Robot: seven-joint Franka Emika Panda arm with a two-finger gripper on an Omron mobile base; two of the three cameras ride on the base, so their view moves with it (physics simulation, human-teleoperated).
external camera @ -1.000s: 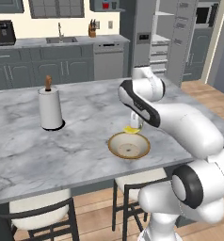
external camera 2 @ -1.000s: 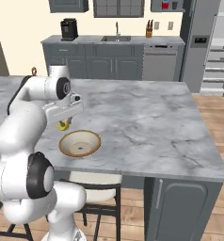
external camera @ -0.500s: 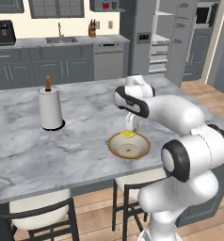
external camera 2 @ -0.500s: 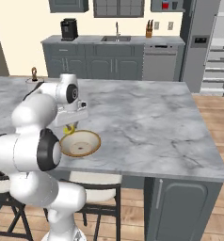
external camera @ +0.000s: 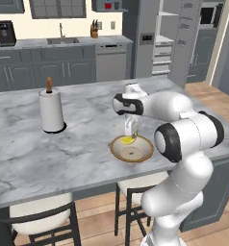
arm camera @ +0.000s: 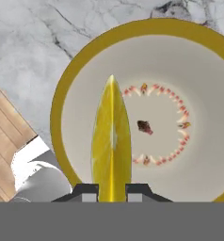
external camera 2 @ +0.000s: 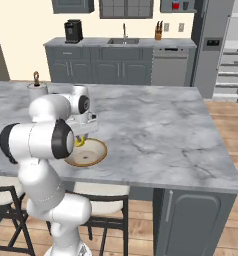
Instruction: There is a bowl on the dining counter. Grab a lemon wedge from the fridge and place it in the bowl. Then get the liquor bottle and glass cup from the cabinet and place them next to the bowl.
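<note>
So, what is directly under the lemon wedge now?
The bowl: its pale inside with a ring of small marks lies below the lemon wedge, which the shut gripper holds. The wedge covers a strip of the bowl's floor.

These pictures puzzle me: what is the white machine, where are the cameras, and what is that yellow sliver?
It is a white robot arm in a rendered kitchen. Two cameras ride behind it, left and right; a third looks along its gripper. On the marble dining counter lie a shallow tan bowl and a paper-towel roll. The yellow sliver is a lemon wedge, pinched between the shut fingers and hanging over the bowl's pale inside. The fridge stands behind.
</note>
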